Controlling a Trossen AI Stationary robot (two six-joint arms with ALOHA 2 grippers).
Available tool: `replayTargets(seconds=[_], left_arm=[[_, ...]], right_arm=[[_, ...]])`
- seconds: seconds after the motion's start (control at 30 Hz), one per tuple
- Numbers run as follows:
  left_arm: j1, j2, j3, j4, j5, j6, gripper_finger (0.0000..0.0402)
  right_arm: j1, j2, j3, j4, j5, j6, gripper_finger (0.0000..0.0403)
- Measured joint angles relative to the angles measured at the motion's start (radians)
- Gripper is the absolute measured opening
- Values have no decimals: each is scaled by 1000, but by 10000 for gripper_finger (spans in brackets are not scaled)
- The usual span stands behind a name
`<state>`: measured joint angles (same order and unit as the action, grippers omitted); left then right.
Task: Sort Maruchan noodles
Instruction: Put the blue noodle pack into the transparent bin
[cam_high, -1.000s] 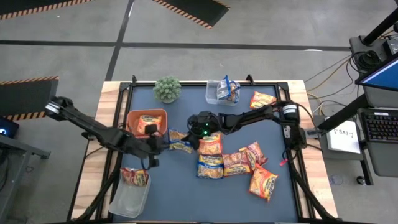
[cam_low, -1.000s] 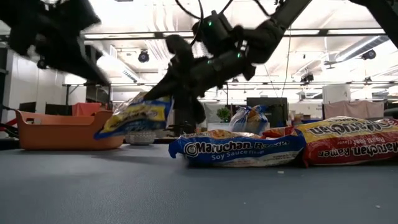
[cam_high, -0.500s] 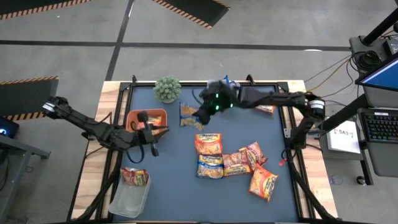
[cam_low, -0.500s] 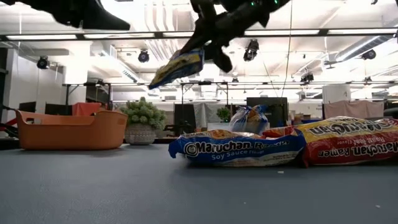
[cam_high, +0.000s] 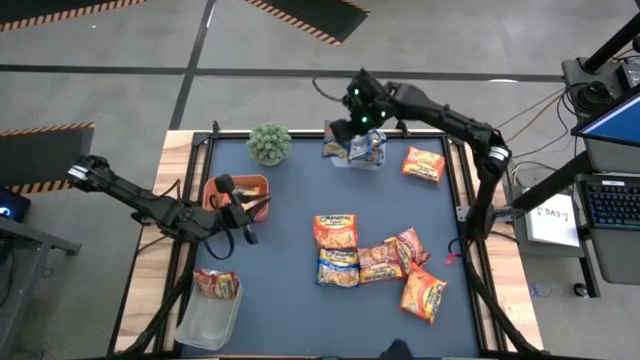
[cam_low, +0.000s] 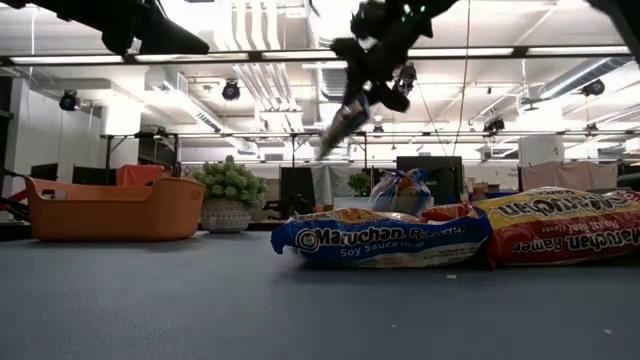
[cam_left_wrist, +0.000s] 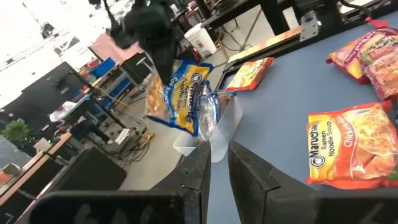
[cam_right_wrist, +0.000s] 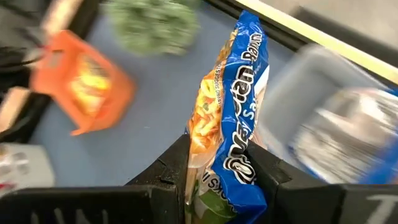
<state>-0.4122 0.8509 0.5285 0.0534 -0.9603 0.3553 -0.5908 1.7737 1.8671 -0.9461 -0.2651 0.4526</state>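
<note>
table (cam_high: 280, 310) blue mat | centre: packets (cam_high: 372, 262) | 9: orange tray (cam_high: 212, 187) | 11: plant (cam_high: 269, 143) | 12: tub (cam_high: 345, 155) | 7: tub (cam_high: 207, 320)

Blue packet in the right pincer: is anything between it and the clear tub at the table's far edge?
Nothing visible. The blue packet hangs in the right pincer beside the clear tub, which already holds one packet.

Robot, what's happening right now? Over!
Right tool shut on blue noodle packet, high above clear tub. Left tool shut, empty, by orange tray. Nothing in the way.
</note>
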Motion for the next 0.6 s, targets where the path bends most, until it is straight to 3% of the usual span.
replayTargets(seconds=[0.23, 0.6], left_arm=[[0, 0, 0, -3, 0, 0, 39], [0, 0, 0, -11, 0, 0, 39]], right_arm=[[-134, 152, 191, -287, -21, -55, 93], [-215, 325, 337, -390, -89, -83, 93]])
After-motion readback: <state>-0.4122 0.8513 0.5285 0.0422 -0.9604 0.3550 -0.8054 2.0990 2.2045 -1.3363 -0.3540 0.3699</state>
